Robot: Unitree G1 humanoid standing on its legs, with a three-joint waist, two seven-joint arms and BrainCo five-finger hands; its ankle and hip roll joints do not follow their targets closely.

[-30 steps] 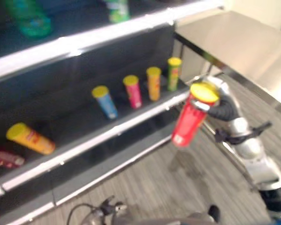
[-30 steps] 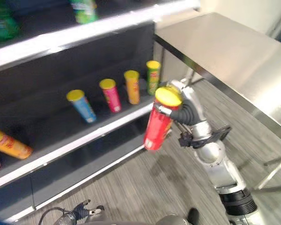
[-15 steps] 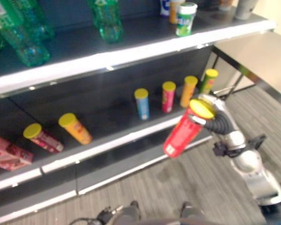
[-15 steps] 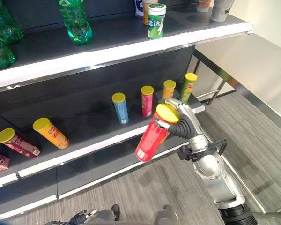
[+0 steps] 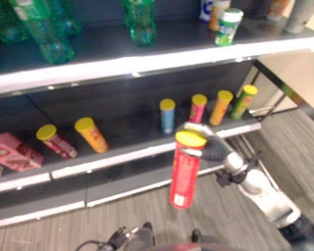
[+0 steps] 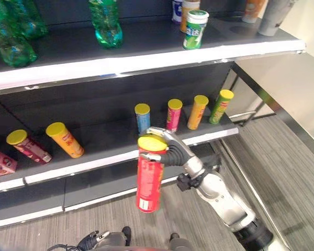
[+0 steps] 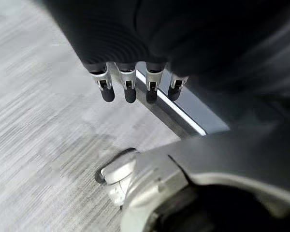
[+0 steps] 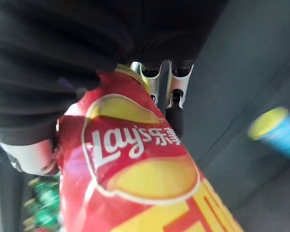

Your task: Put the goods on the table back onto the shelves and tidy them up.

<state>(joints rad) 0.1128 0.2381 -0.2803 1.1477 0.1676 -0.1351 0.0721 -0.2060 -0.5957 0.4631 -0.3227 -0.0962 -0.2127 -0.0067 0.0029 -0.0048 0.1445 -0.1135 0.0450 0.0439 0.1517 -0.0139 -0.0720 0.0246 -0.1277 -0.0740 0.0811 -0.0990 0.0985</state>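
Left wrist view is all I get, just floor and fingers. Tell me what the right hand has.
Observer: The right hand is curled round a red can near its top, yellow lid up.
Operator: Give me where the can is against the shelves.
Observer: It hangs in front of the middle shelf, out over the floor, not on it.
Operator: Say what's on that shelf.
Observer: A blue can, pink can, orange can and green can stand in a row behind the hand.
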